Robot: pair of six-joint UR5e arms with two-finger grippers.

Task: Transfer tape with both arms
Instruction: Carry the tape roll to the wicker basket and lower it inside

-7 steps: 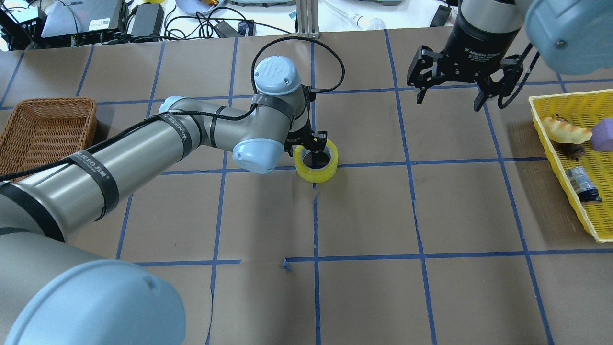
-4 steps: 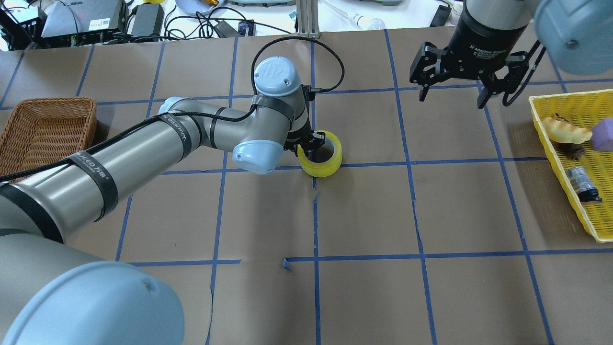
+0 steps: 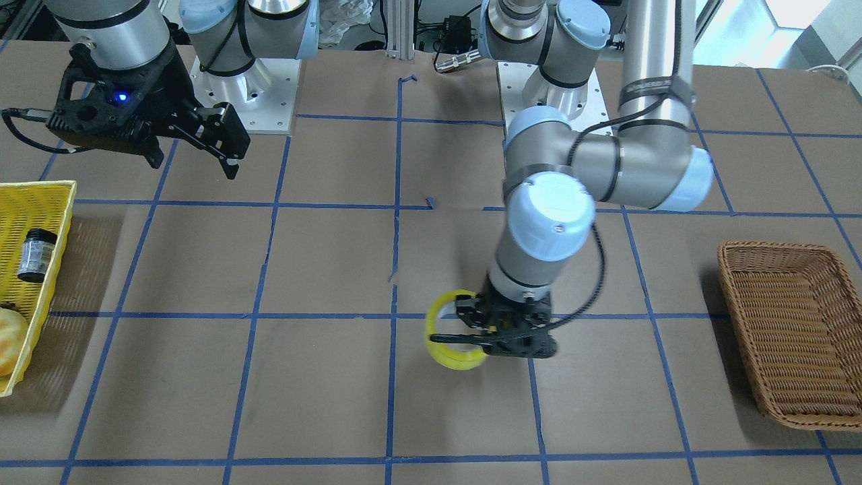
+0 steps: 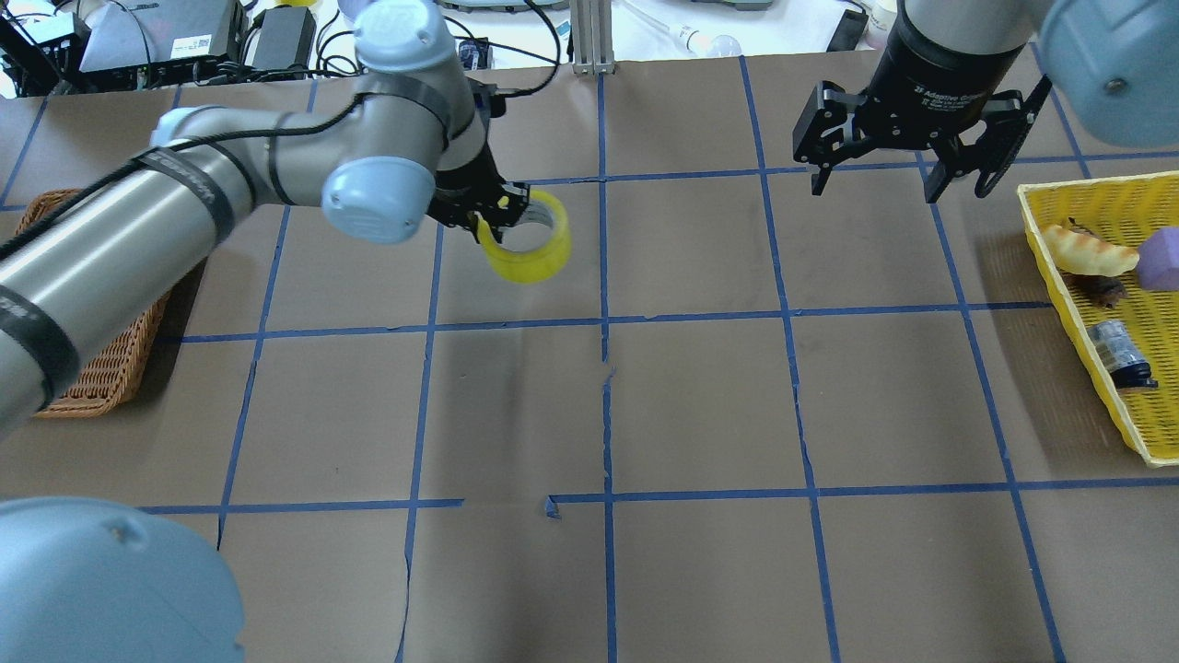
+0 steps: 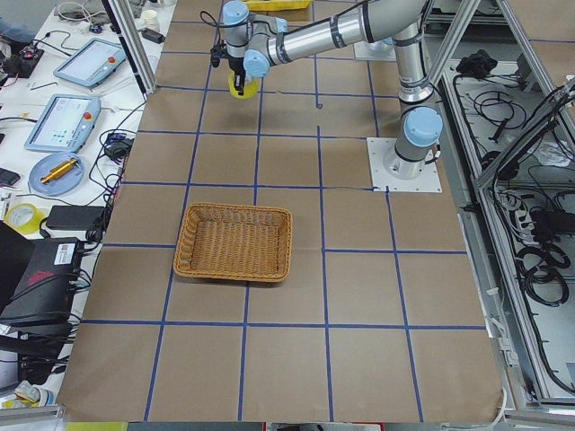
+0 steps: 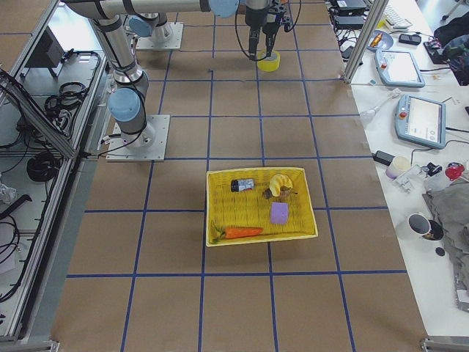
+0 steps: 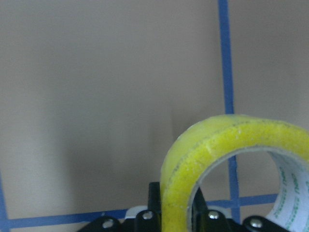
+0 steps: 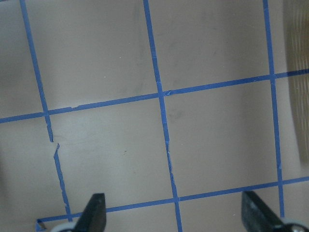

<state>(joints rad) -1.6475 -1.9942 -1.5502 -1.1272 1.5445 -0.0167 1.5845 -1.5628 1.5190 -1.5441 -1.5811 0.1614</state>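
Observation:
The yellow tape roll with a whitish core hangs tilted above the brown table. My left gripper is shut on its wall, one finger inside the ring and one outside. The front view shows the tape and the left gripper on it. The left wrist view shows the tape clamped between the black fingers. The tape also shows far off in the side views. My right gripper is open and empty, high over the far right of the table.
A brown wicker basket stands at the left, partly under my left arm. A yellow plastic basket at the right edge holds bread, a purple block and a small jar. Blue tape lines grid the table.
My left gripper has lifted the tape off the table and carried it up and to the left, toward the far side. The right gripper has shifted only slightly.

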